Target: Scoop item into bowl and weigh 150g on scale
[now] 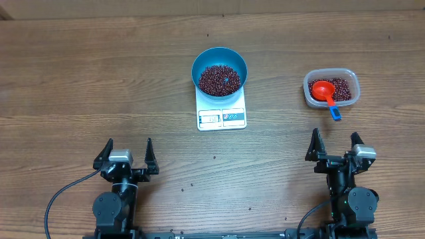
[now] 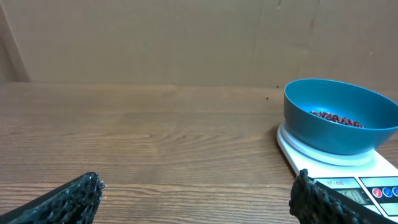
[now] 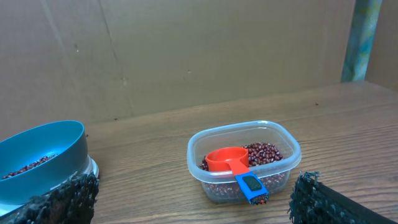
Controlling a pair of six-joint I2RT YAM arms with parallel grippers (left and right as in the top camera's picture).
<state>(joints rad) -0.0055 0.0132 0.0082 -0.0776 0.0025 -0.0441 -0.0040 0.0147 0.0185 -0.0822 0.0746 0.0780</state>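
Beans (image 1: 219, 79) sitting in bowl (image 1: 197, 66) atop scale (image 1: 222, 117) on worktop (image 1: 99, 79); more lying in tub (image 1: 307, 93) around red scoop (image 1: 323, 90). Left hand (image 1: 128, 145) and right hand (image 1: 335, 136) hovering at near edge, fingers standing wide apart.

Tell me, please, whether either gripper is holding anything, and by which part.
Nothing is held: the left gripper and right gripper are open and empty.

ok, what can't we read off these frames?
- Scale display: too small overhead; left wrist view, cut by bottom edge and a fingertip.
- Beans depth in bowl: wall hides it in both wrist views.
- Table specks: too small to identify.
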